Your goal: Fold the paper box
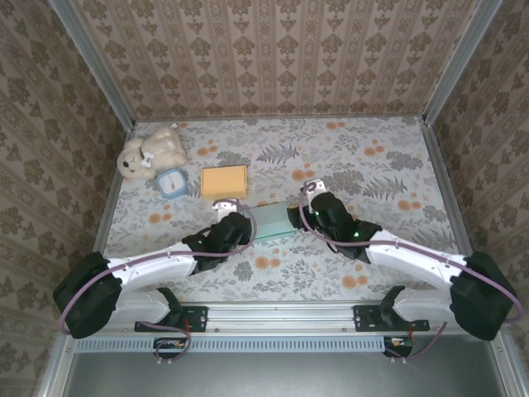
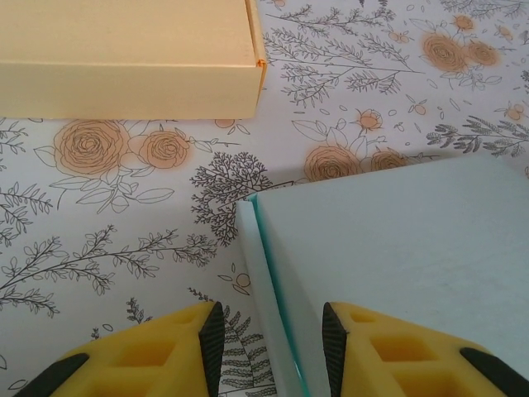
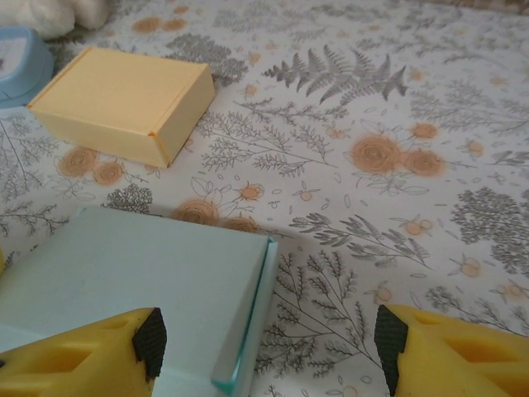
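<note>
top view: i see the blue box (image 1: 273,222) lying in the middle of the table (image 1: 372,165), with the left gripper (image 1: 235,225) at its 9 o'clock end and the right gripper (image 1: 311,211) at its 3 o'clock end. a yellow box (image 1: 224,181) sits at its 11 o'clock and a toy bear (image 1: 153,151) farther out toward 10.

left wrist: my jaws are partly spread astride the blue box's edge flap. bare table shows beside one pad, so nothing is pinched.

right wrist: my jaws are spread wide, with the blue box's corner between them.
</note>
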Available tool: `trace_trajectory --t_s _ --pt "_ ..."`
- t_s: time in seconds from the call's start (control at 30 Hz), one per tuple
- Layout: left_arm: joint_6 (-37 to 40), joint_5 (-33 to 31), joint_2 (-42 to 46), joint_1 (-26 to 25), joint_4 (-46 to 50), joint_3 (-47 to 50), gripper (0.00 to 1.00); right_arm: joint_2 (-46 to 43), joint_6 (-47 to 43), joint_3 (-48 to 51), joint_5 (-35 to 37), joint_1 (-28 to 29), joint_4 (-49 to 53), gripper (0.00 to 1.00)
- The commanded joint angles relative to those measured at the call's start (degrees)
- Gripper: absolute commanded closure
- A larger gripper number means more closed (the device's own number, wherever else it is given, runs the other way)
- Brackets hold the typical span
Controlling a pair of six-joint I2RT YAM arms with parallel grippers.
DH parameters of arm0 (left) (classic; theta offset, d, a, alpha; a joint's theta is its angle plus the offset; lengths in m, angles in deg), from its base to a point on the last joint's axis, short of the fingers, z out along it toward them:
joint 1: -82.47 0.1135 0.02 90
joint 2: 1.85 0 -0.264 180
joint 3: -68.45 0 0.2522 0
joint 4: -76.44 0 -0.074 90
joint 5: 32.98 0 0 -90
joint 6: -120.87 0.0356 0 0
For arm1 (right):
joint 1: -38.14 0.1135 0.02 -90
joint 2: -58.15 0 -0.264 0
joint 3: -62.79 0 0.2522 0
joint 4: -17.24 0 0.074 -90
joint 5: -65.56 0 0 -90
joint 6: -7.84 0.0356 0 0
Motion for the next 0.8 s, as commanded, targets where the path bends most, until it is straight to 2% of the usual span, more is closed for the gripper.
trace_trajectory --t_s 0.0,0.3,0.53,0.7,0.77 --pt "-0.8 -0.4 0.2 0.1 -1.1 1.5 0.61 5.2 -0.8 -3.9 -3.9 -0.5 -0.7 0.30" --pt "-0.9 0.1 0.6 0.9 -1.7 2.8 0.60 16.7 0.4 -5.1 -5.1 -1.2 -5.2 0.31" --pt "-2.6 3.7 4.7 4.3 -1.4 5.1 0.59 19.8 3.5 -1.5 -5.2 -1.1 -8.6 0.32" --pt "-5.7 6.8 11.6 3.9 1.1 5.2 0.48 18.5 6.7 2.8 -3.5 -0.3 -12.0 0.33" --pt "-9.7 6.9 13.3 3.7 5.4 3.7 0.45 17.6 7.7 4.1 -3.0 0.3 -13.0 0.33"
